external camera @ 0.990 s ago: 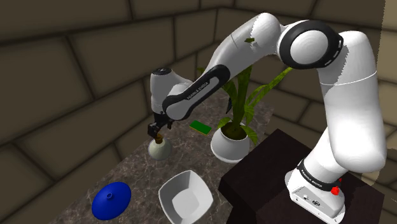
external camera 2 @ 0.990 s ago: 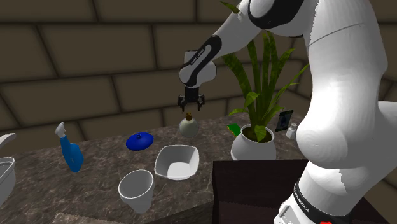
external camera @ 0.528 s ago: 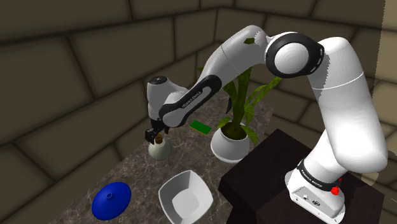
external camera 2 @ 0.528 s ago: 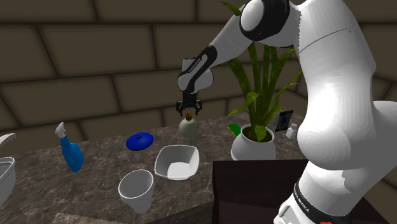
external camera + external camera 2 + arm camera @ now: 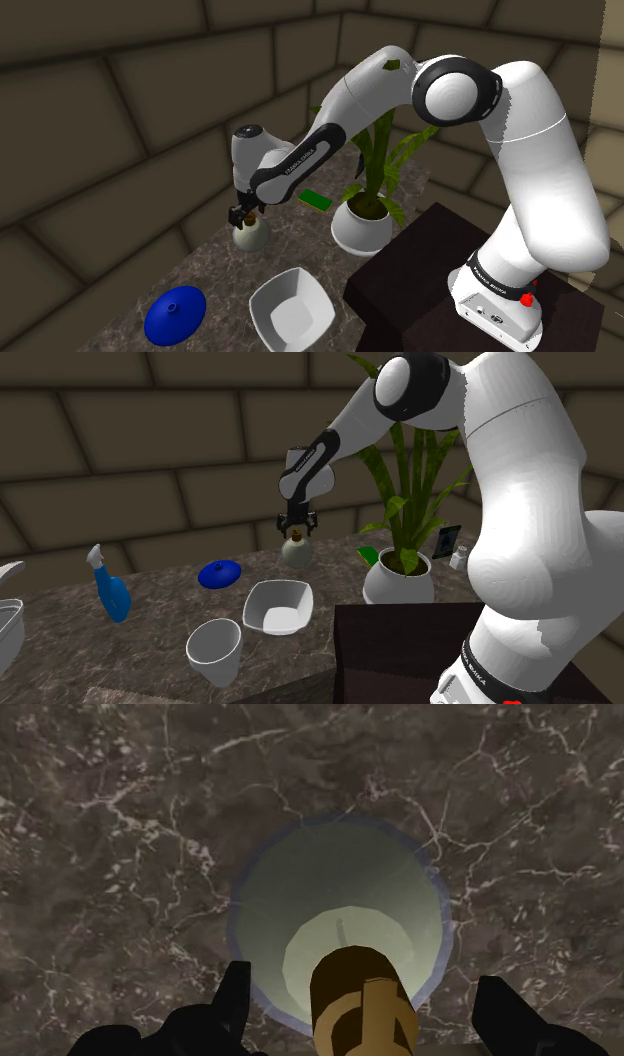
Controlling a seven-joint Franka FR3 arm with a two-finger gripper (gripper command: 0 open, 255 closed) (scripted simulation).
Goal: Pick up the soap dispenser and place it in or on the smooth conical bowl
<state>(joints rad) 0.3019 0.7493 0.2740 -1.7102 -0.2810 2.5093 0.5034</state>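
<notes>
Loosely, jaws straddle soap dispenser (image 5: 340, 929), gaps either side.

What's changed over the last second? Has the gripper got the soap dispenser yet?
The gripper came down from above the soap dispenser and now straddles its brown pump, fingers open on either side, nothing gripped yet. The dispenser stayed upright on the marble counter; the white conical bowl, square bowl and blue lid did not move.

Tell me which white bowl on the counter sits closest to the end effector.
The wide, squarish white bowl, a short way from the soap dispenser; the taller conical bowl sits farther off.
</notes>
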